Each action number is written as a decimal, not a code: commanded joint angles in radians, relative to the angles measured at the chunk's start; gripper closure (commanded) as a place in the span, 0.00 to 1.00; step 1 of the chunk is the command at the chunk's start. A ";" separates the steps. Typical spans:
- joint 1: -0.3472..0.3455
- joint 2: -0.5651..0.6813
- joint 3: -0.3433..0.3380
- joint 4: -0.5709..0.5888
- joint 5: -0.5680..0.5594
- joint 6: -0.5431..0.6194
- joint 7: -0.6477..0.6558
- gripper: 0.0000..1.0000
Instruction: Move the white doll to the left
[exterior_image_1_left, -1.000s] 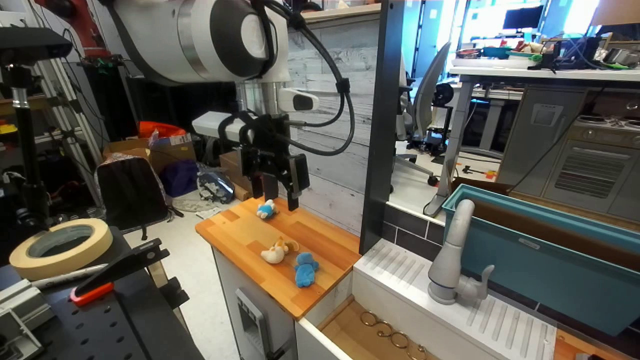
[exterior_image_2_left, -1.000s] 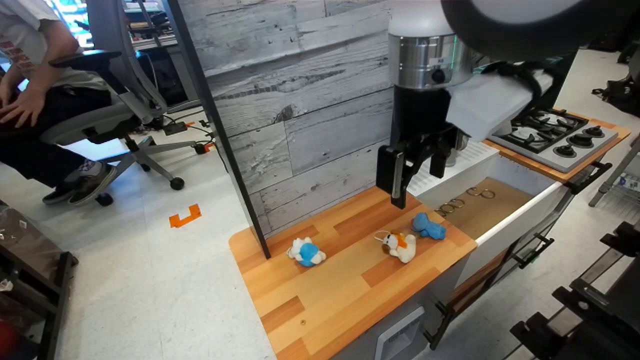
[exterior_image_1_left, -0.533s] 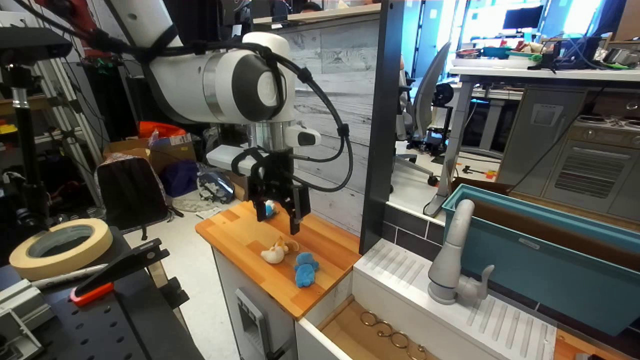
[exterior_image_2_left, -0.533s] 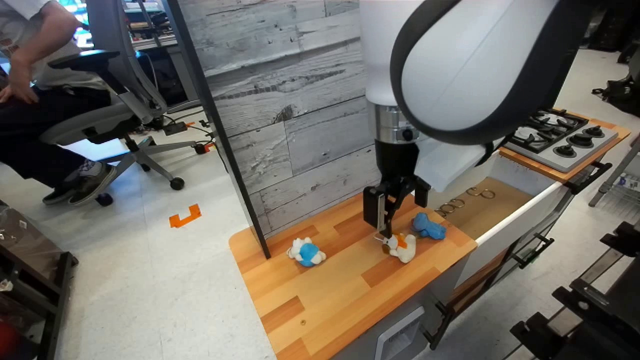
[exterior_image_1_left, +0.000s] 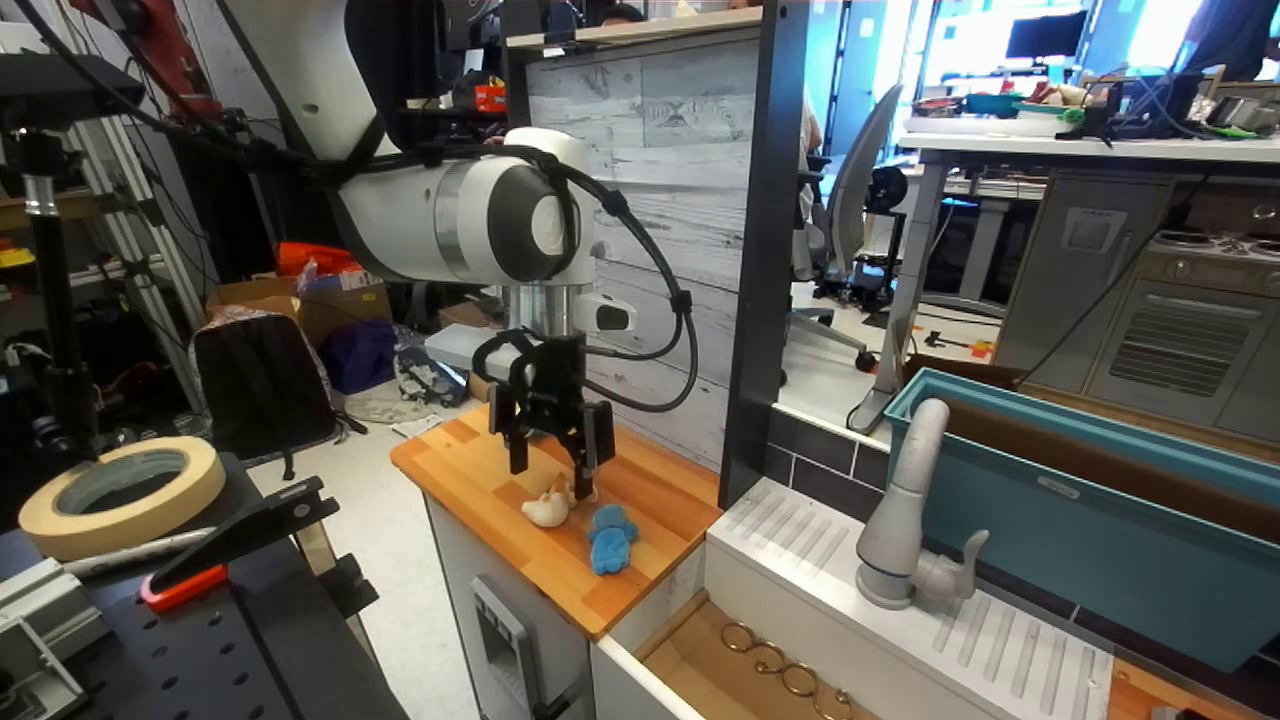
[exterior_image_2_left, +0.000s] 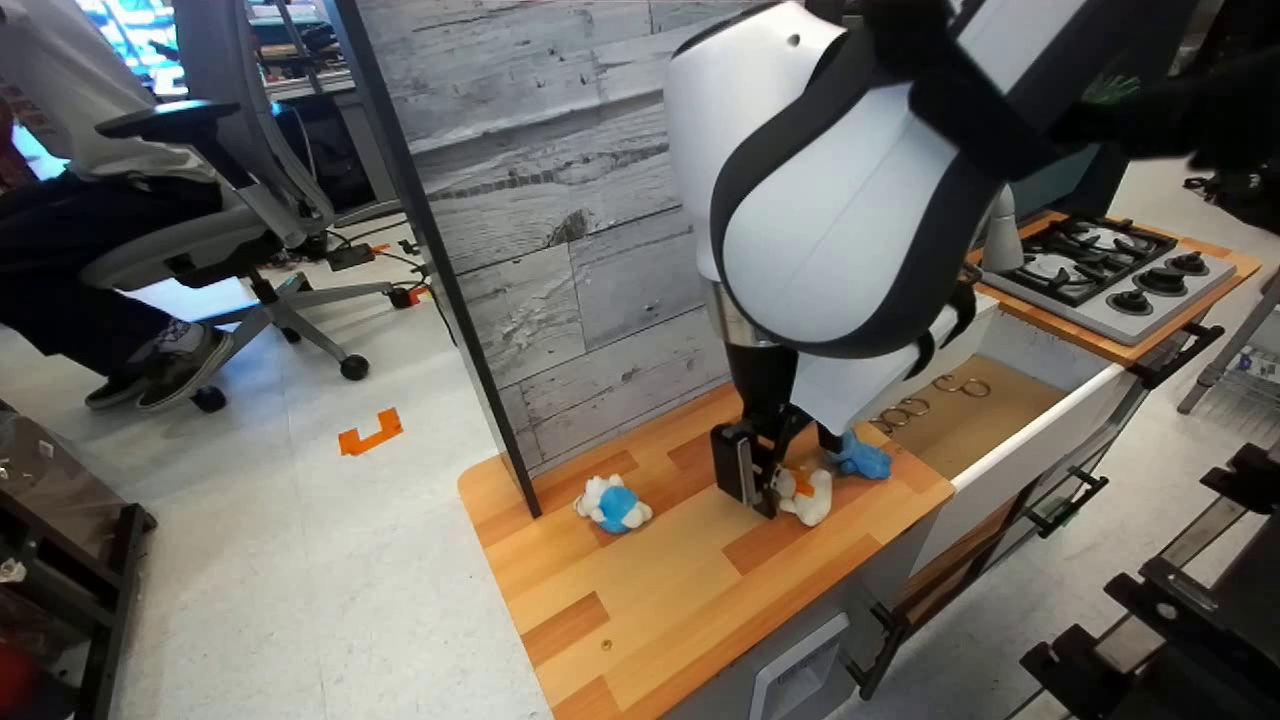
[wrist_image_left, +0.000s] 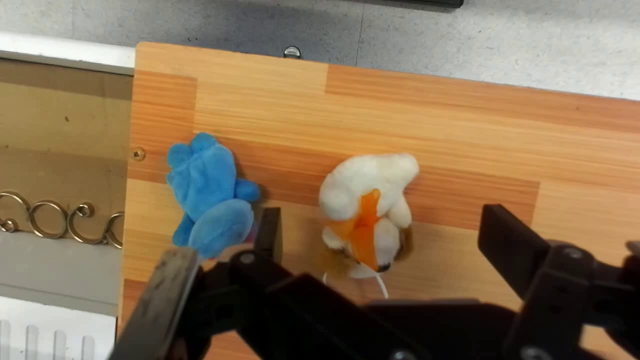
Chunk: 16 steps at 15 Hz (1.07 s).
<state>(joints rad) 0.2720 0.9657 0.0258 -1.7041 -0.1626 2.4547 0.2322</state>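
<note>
The white doll is a small cream-white plush with an orange scarf and brown ears. It lies on the wooden counter in both exterior views (exterior_image_1_left: 545, 509) (exterior_image_2_left: 812, 500) and in the middle of the wrist view (wrist_image_left: 370, 185). My gripper is open and empty just above it in both exterior views (exterior_image_1_left: 550, 478) (exterior_image_2_left: 797, 478). In the wrist view my gripper (wrist_image_left: 382, 230) has its fingers apart on either side of the doll's head, with a wider gap on the right. Contact with the doll cannot be told.
A blue plush (exterior_image_1_left: 611, 540) lies close beside the white doll, near the left finger in the wrist view (wrist_image_left: 205, 185). A white-and-blue plush (exterior_image_2_left: 612, 505) lies farther along the counter (exterior_image_2_left: 640, 590). A plank wall (exterior_image_2_left: 600, 300) stands behind. An open sink basin (exterior_image_2_left: 1000, 405) adjoins.
My gripper has come down from above the counter to the white doll, its fingers staying open. In an exterior view it has also shifted left. The dolls have not moved.
</note>
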 joint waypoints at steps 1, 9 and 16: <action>0.021 0.071 -0.021 0.103 0.016 -0.088 0.012 0.00; 0.036 0.156 -0.021 0.191 0.003 -0.127 0.009 0.43; 0.039 0.118 -0.026 0.160 -0.003 -0.121 -0.008 0.95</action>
<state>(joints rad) 0.3030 1.0843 0.0013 -1.5528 -0.1662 2.3402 0.2321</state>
